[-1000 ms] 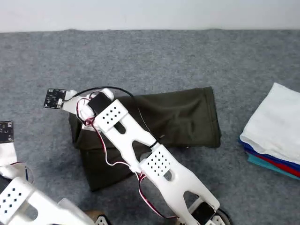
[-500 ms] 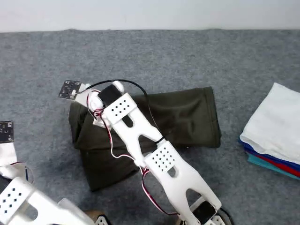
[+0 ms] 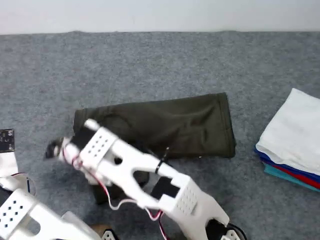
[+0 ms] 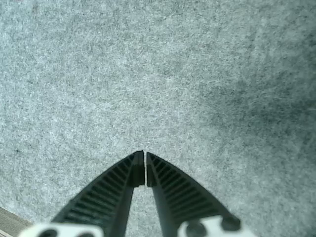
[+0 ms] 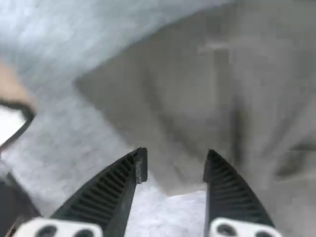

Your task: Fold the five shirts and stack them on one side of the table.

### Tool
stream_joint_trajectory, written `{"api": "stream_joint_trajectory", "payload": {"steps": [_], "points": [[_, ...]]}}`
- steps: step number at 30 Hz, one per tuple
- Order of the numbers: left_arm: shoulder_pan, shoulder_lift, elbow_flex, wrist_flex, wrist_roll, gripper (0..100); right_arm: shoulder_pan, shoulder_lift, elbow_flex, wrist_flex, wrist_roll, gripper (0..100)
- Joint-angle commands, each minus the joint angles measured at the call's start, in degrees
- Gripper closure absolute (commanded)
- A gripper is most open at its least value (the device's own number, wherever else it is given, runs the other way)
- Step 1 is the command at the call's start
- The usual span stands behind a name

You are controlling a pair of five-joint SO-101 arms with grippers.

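the dark olive cloth shirt point(image 3: 170, 122) lies in the middle of the grey felt-like worktop point(image 3: 150, 60). it is already folded into a wide band, but one part of it sticks out toward the near edge under the white right arm point(image 3: 140, 170), so i judge the folding of this one is not yet finished. at the right side of the worktop sits the stack of folded shirts point(image 3: 295, 140), with a white one on top and blue, red and teal layers under it. the stack is well apart from the olive shirt, which i think keeps room for folding and shows the side chosen for stacking. with four layers there, the olive shirt seems to be the last one. the right arm stretches low from the near edge across the near left part of the shirt, its wrist near the shirt's left end. the right pincer point(image 5: 175, 165) is about half open and holds nothing, and a border of the cloth against the worktop lies just under its two fingers, probably so that it can take that border for the next fold. the left arm point(image 3: 20, 212) stays drawn in at the near left corner, away from the shirt, i suppose to leave the space free. the left pincer point(image 4: 145, 170) has its tips pressed together with nothing between them, over bare worktop.
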Motion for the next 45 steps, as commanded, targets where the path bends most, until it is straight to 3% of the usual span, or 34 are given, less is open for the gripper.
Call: {"api": "stream_joint_trajectory", "payload": {"steps": [1, 10, 16, 20, 24, 31, 38, 45], "points": [[0.09, -0.97, -1.63, 0.53, -0.35, 98, -2.86, -4.62, 4.4, -0.84, -0.26, 79.4], [0.09, -0.97, -1.63, 0.53, -0.35, 98, -6.73, -4.79, 15.56, -9.36, 2.29, 79.4], [0.09, -0.97, -1.63, 0.62, -0.35, 98, -3.91, -4.62, 21.1, -17.8, 2.37, 80.2], [0.09, -0.97, -1.63, 0.62, -0.35, 98, -2.68, -4.62, 23.3, -22.2, 2.73, 91.0], [0.09, -0.97, -1.63, 0.62, -0.35, 98, -2.42, -4.62, 23.21, -22.46, 2.73, 99.1], [0.09, -0.97, -1.63, 0.62, -0.35, 98, -0.75, -5.32, 22.15, -21.23, 2.73, 98.9], [0.09, -0.97, -1.63, 0.62, -0.35, 98, 3.82, -9.8, 10.29, -13.23, 2.81, 98.9], [0.09, -0.97, -1.63, 0.62, -0.35, 98, 9.89, -8.04, 2.55, -14.73, 6.15, 98.9]]}}
